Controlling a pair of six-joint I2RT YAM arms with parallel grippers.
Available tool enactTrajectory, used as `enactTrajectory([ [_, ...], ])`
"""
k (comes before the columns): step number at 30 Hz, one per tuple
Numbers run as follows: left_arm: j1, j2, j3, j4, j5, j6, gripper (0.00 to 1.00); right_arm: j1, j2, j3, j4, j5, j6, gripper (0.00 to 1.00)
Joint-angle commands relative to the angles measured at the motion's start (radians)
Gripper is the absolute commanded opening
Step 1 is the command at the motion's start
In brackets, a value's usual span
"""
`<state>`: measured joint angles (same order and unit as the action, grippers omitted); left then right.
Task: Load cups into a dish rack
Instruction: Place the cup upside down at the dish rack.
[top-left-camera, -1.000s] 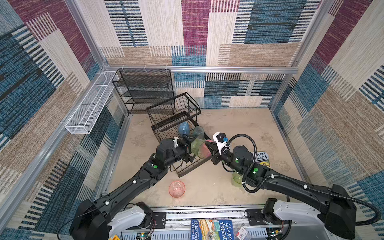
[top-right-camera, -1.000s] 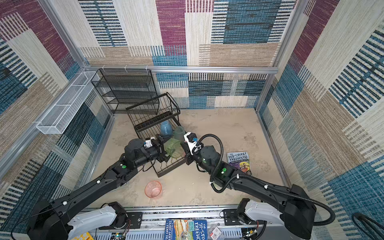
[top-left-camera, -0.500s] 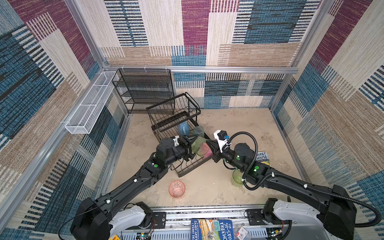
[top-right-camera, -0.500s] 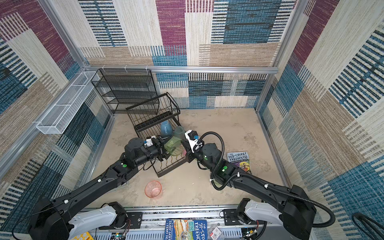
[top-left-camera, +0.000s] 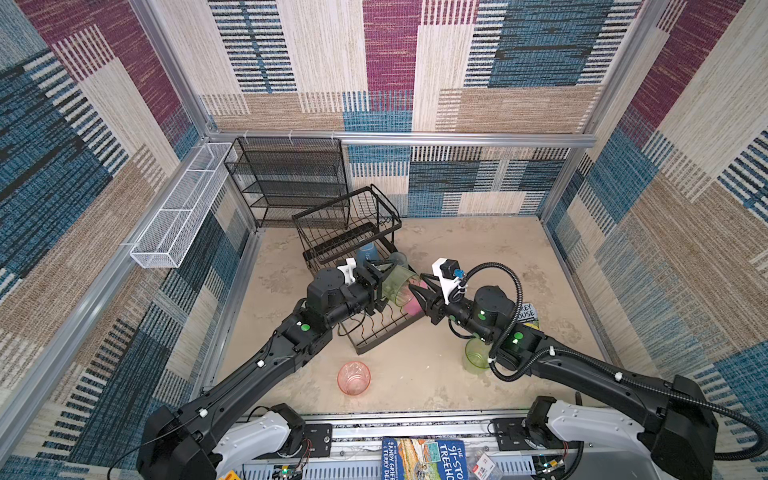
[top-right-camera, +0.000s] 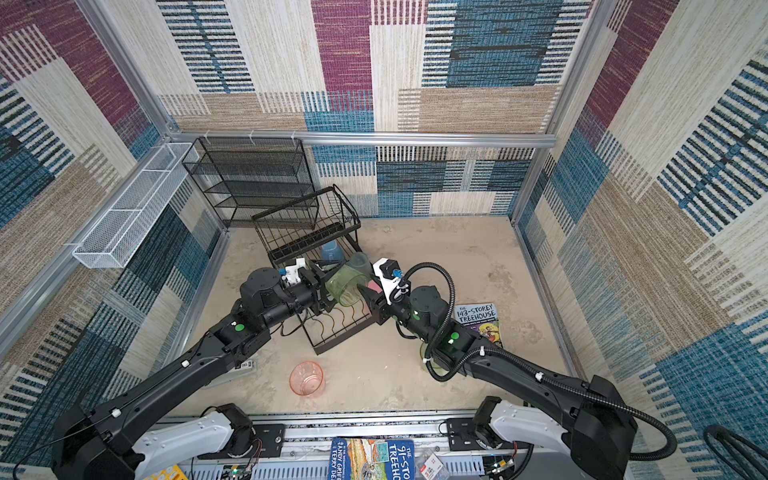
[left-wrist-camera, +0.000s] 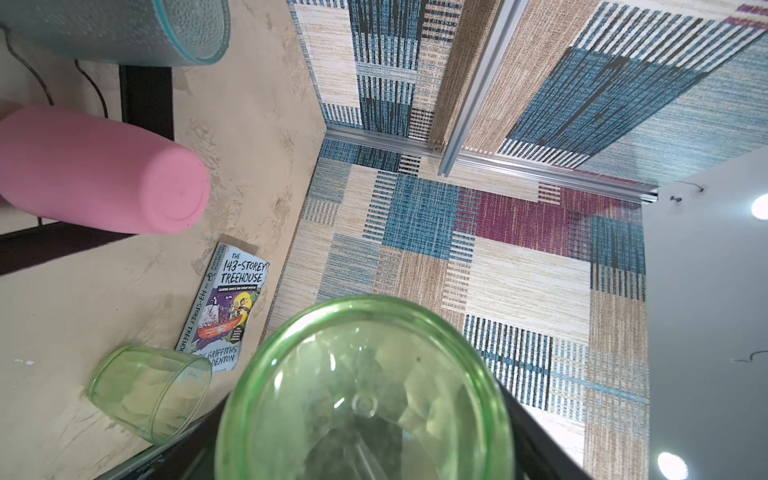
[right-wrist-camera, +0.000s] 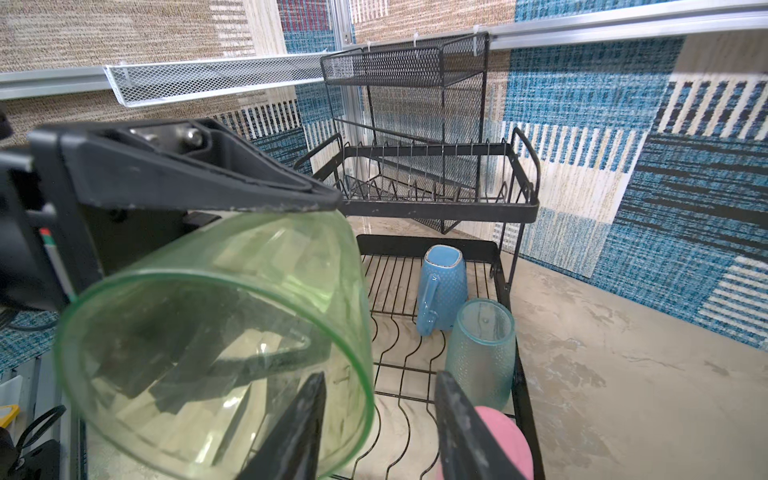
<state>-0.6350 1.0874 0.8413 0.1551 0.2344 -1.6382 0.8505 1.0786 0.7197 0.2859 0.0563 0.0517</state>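
A black mesh shelf unit (top-left-camera: 291, 183) with several tiers stands against the back wall, at the far left corner of the mottled beige table (top-left-camera: 478, 249). A long white mesh trough (top-left-camera: 178, 212) runs along the left wall, just beside it. A paperback, "The 143-Storey Treehouse" (top-right-camera: 478, 322), lies flat near the table's right side. Another book (top-left-camera: 422, 457) lies at the front edge, probably of the same series; its title is cut off. Woven blue, maroon and tan panels (top-left-camera: 415, 62) cover the walls.

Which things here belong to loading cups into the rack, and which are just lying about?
Job: dish rack, blue mug, grey-teal cup, opaque pink cup, held green cup, loose green cup, clear pink cup.
Lying about: book, black mesh shelf, white mesh trough.
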Motion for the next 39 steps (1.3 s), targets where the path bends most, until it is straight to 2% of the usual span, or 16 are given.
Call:
enactTrajectory([
  [1, 0.0, 0.012, 0.025, -0.051, -0.029, 0.121, 0.56, -0.003, -0.038, -0.006, -0.005, 0.026, 0.022, 0.49],
  [6, -0.001, 0.023, 0.056, -0.131, -0.079, 0.278, 0.54, -0.005, -0.095, -0.016, -0.05, 0.057, 0.033, 0.52],
  [13, -0.009, 0.02, 0.095, -0.274, -0.225, 0.541, 0.52, -0.037, -0.091, -0.003, -0.119, 0.066, 0.067, 0.53],
  [18, -0.025, 0.022, 0.034, -0.233, -0.311, 0.67, 0.5, -0.062, -0.083, -0.001, -0.135, 0.059, 0.086, 0.53],
  [23, -0.07, 0.023, -0.018, -0.194, -0.446, 0.826, 0.5, -0.087, -0.075, 0.005, -0.142, 0.049, 0.091, 0.53],
  [28, -0.094, 0.023, -0.097, -0.095, -0.543, 0.945, 0.49, -0.105, -0.072, 0.004, -0.148, 0.04, 0.1, 0.53],
  [39, -0.141, 0.045, -0.188, 0.091, -0.673, 1.15, 0.48, -0.126, -0.061, -0.002, -0.168, 0.027, 0.118, 0.54],
])
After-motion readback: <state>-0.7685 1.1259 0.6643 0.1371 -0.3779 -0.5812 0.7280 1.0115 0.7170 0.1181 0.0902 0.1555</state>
